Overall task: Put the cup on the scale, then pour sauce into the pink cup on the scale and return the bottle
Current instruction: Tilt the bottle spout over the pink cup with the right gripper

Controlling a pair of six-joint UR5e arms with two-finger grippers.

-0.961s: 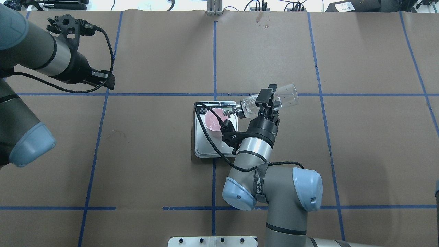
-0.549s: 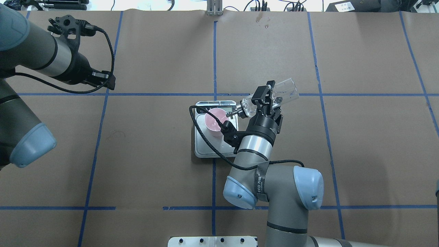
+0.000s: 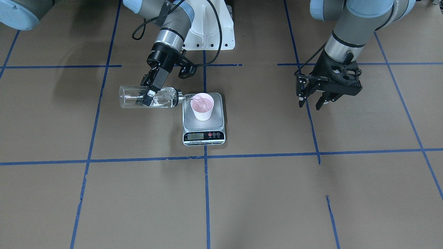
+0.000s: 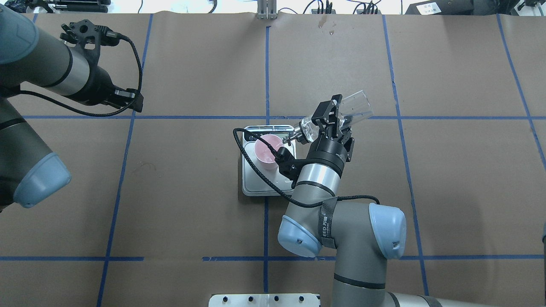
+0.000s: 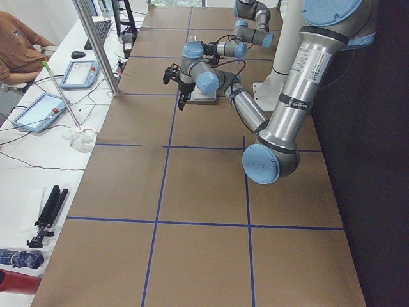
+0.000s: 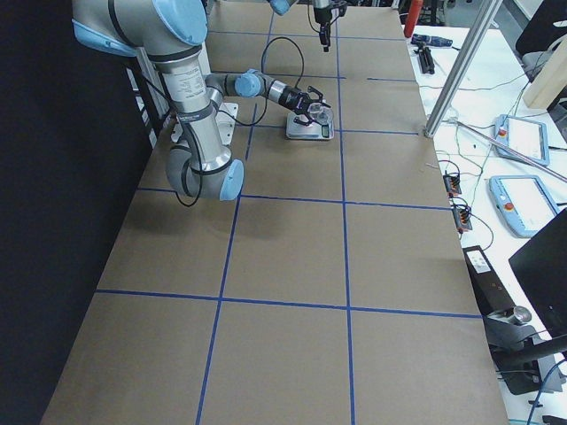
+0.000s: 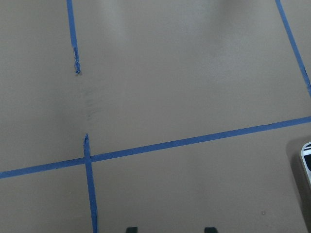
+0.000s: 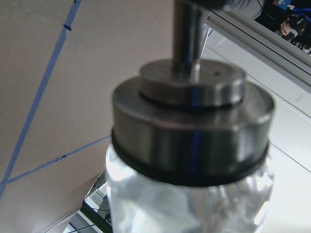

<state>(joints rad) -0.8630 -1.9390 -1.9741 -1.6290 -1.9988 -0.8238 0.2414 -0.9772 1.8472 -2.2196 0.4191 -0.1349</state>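
The pink cup [image 3: 202, 107] [image 4: 265, 152] stands upright on the scale [image 3: 189, 120] [image 4: 256, 184] at the table's middle. My right gripper [image 3: 151, 92] [image 4: 331, 116] is shut on the clear glass bottle [image 3: 133, 97] [image 4: 357, 109]. The bottle lies about level, and its silver cap [image 8: 192, 131] and spout [image 3: 187, 98] reach the cup's rim. Clear sauce [image 3: 163, 99] pools near the neck. My left gripper [image 3: 311, 102] [image 4: 128, 99] is open and empty, far to the robot's left and well above the table.
Blue tape lines [image 3: 204, 157] divide the brown table cover into squares. A white mounting plate [image 3: 211, 33] [image 4: 264, 299] sits at the robot's base. A seated person [image 5: 16, 48] and tablets [image 5: 38, 110] are beyond the table's far side.
My right wrist has turned and shifted slightly away from the robot. The bottle's base has swung up and back, and the spout has drawn back toward the cup's rim. The left arm has barely moved.
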